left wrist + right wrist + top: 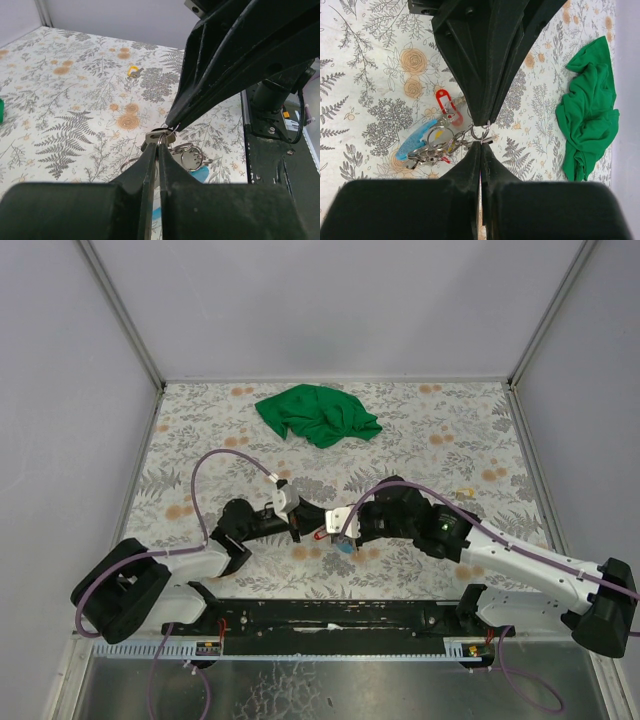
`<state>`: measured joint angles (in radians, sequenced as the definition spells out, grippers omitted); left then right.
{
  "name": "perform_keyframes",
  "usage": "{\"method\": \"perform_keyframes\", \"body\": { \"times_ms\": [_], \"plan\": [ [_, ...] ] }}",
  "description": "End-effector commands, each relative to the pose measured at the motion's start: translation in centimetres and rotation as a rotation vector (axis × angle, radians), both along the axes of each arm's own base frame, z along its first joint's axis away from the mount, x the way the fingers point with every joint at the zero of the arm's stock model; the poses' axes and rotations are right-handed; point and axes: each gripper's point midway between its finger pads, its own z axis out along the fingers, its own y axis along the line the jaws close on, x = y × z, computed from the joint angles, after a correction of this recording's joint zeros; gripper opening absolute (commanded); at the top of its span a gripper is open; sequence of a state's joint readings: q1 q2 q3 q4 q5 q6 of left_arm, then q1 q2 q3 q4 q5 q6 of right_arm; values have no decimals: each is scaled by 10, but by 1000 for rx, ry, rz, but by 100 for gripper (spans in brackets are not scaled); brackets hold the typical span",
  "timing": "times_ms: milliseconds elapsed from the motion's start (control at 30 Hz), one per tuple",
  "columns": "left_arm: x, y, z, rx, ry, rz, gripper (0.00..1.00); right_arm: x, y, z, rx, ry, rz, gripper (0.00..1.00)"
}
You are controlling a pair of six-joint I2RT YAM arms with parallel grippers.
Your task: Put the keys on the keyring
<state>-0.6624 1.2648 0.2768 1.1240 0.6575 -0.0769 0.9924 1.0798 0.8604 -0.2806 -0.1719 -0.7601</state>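
Observation:
Both grippers meet tip to tip well above the table. My left gripper (159, 141) (298, 527) is shut on a thin loop of the keyring (482, 131). My right gripper (481, 145) (338, 527) is shut on a thin metal ring of the keyring. The rest of the keyring's rings (432, 150) (189, 156) hang down to the left with the keys. Their red tag (442, 102) and light blue tag (417, 137) hang above the floral cloth; in the top view the red tag (320, 536) and blue tag (344, 549) show between the arms.
A crumpled green cloth (318, 415) (587, 110) lies at the back middle of the table. A tiny yellow-and-dark item (133, 71) (465, 493) sits to the right, beyond the right arm. Grey walls enclose the table on three sides.

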Motion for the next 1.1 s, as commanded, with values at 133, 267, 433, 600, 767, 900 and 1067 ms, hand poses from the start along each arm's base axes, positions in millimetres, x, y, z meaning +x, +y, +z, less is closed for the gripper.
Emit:
{"method": "perform_keyframes", "body": {
  "times_ms": [133, 267, 433, 600, 767, 900, 1067],
  "plan": [
    [21, 13, 34, -194, 46, 158, 0, -4, 1, -12, 33, 49, -31, 0],
    [25, 15, 39, -259, 90, 197, 0, -5, 8, -15, 48, 56, -22, 0],
    [25, 14, 42, -296, 111, 226, 0, -5, 14, -13, 80, 50, -8, 0],
    [23, 15, 46, -340, 130, 252, 0, 0, 15, -13, 90, 24, -25, 0],
    [20, 16, 42, -340, 138, 250, 0, 9, 8, -1, 83, -43, -47, 0],
    [16, 18, 33, -293, 106, 247, 5, 15, 3, 13, 62, -100, -53, 0],
    [15, 16, 24, -199, 50, 243, 17, 14, 2, 25, 39, -119, -31, 0]
  ]
}}
